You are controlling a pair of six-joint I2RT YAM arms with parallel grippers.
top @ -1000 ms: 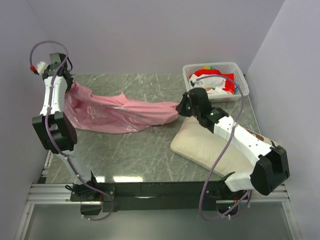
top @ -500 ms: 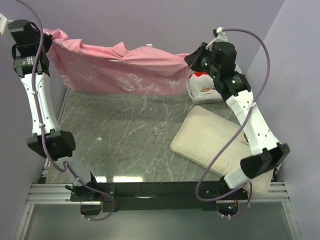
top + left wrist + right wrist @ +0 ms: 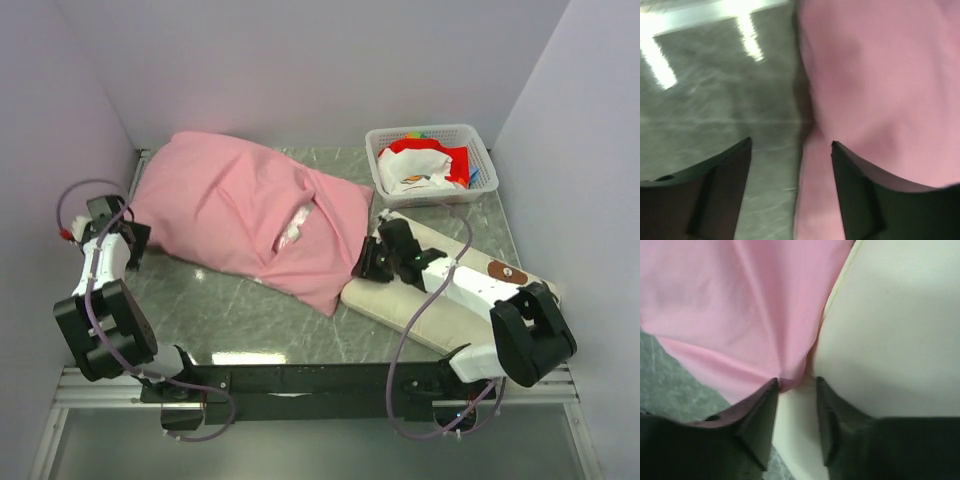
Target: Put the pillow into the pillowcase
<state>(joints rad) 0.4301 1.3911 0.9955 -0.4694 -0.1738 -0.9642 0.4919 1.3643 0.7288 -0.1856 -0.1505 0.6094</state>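
Note:
The pink pillowcase (image 3: 240, 210) lies spread flat over the left and middle of the table. Its right corner overlaps the left end of the cream pillow (image 3: 378, 297). My left gripper (image 3: 125, 245) sits low at the pillowcase's left edge. In the left wrist view it (image 3: 791, 144) is open, with the edge of the pillowcase (image 3: 880, 75) and bare table between its fingers. My right gripper (image 3: 368, 262) rests over the pillow's left end. In the right wrist view it (image 3: 796, 381) is open, a corner of the pillowcase (image 3: 730, 305) touches its left fingertip, and the pillow (image 3: 890, 325) lies beneath.
A white basket (image 3: 425, 131) holding red, white and coloured items stands at the back right, just behind the pillow. The right arm lies along the pillow. Walls close the table in on the left, back and right.
Half a second ago both grippers held the pillowcase stretched high in the air. Now it lies spread on the table, both arms have come down, and both grippers have opened and let go.

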